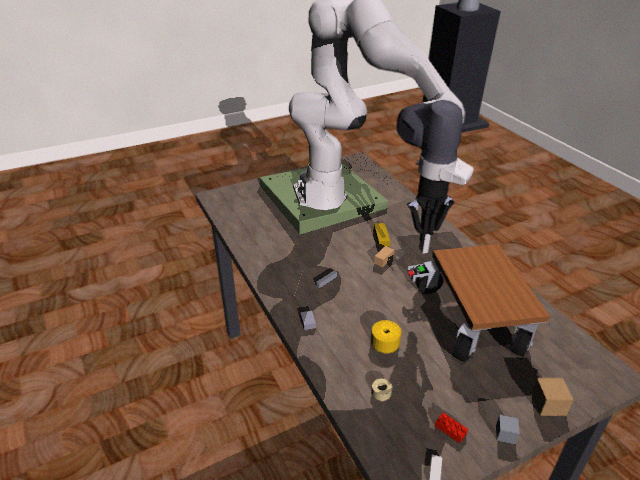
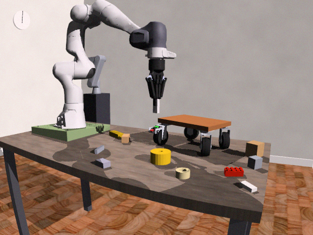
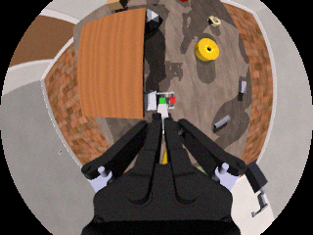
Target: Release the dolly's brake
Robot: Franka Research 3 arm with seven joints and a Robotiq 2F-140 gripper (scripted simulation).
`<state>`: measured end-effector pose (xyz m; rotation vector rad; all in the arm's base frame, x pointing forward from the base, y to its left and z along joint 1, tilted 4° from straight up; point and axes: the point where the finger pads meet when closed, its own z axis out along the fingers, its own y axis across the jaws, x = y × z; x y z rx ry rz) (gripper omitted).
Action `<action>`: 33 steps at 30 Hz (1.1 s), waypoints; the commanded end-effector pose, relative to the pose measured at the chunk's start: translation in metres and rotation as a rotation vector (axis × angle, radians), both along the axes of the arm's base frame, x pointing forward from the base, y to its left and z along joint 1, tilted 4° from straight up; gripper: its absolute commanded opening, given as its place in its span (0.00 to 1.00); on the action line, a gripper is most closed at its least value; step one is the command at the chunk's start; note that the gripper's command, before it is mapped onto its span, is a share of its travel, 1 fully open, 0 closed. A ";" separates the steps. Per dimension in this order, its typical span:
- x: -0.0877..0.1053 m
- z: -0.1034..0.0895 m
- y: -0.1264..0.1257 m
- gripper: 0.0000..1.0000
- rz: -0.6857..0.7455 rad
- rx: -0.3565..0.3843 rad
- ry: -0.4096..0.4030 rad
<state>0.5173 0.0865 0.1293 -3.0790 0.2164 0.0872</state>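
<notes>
The dolly has a brown wooden deck and stands on its black casters on the table; it also shows in the exterior view and the wrist view. The caster nearest the robot carries the brake pedal, with a green end and a red end side by side. My gripper is shut and empty. It points straight down and hovers well above the pedal, with the fingertips just short of it in the wrist view.
A yellow block and a tan cube lie left of the pedal. A yellow cylinder, a cream ring, two grey blocks, a red brick, a tan box and a grey cube are spread over the table.
</notes>
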 end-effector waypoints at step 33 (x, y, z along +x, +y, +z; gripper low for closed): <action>0.000 -0.056 0.003 0.00 -0.005 -0.003 -0.005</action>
